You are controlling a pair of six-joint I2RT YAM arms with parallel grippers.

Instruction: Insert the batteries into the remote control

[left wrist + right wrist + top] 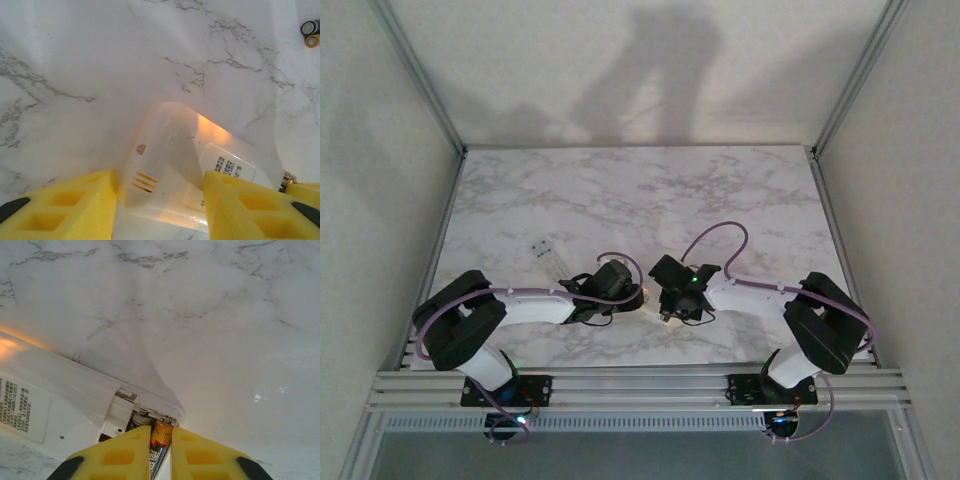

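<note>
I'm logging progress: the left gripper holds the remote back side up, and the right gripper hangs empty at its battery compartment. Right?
Not quite: the right gripper is not empty; the right wrist view shows it shut on a battery at the compartment. The left gripper holds the remote back side up.

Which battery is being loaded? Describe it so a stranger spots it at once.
Start at the marble table, where both arms meet at the white remote control, turned label-up. At its open end, the battery with the orange band is pinched between the right arm's yellow jaws; its dark neighbour sits inside the compartment, ungripped.
</note>
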